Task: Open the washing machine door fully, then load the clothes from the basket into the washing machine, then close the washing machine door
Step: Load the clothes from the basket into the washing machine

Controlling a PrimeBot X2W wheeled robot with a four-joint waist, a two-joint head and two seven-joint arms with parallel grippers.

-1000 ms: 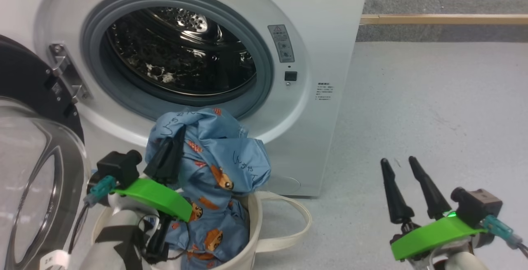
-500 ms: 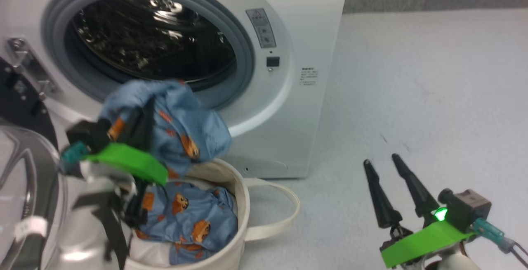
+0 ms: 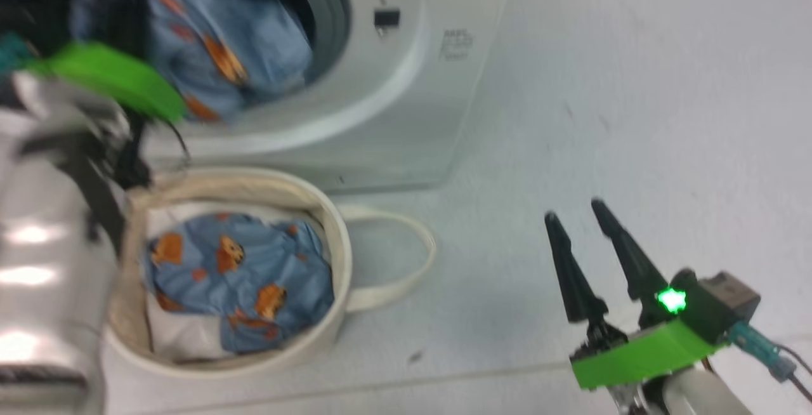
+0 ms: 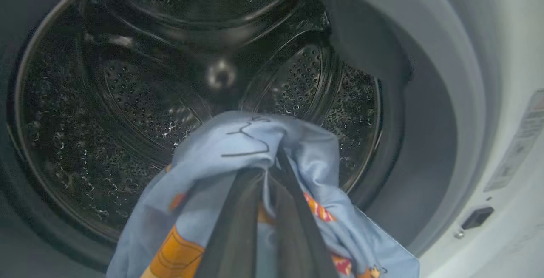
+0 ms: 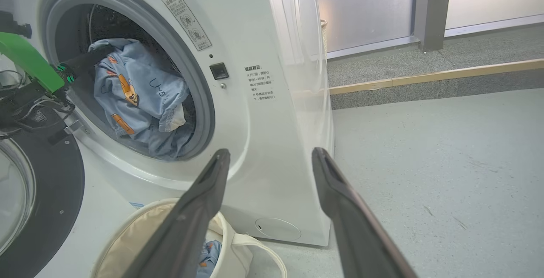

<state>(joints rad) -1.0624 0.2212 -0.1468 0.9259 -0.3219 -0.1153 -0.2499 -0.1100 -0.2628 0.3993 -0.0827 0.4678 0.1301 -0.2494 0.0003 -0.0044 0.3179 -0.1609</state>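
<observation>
The washing machine (image 5: 272, 27) stands with its door (image 5: 51, 184) swung open at the left. My left gripper (image 4: 267, 169) is shut on light blue clothes (image 4: 238, 142) printed with orange animals, held in the mouth of the steel drum (image 4: 127, 99). From the right wrist view, that garment (image 5: 136, 91) hangs inside the grey ring. More of the blue clothes (image 3: 254, 275) lie in the cream basket (image 3: 336, 243) on the floor below the opening. My right gripper (image 3: 573, 210) hovers open over the floor to the right, holding nothing.
White fabric (image 3: 184, 339) lies under the blue clothes in the basket. A loop handle (image 3: 406, 269) of the basket lies on the grey floor (image 3: 634, 85). A wooden strip (image 5: 425, 78) and darker carpet run behind the machine on the right.
My left gripper has moved the blue garment from above the basket into the drum opening. The head camera has tilted down and shifted. The right gripper has stayed open in place.
</observation>
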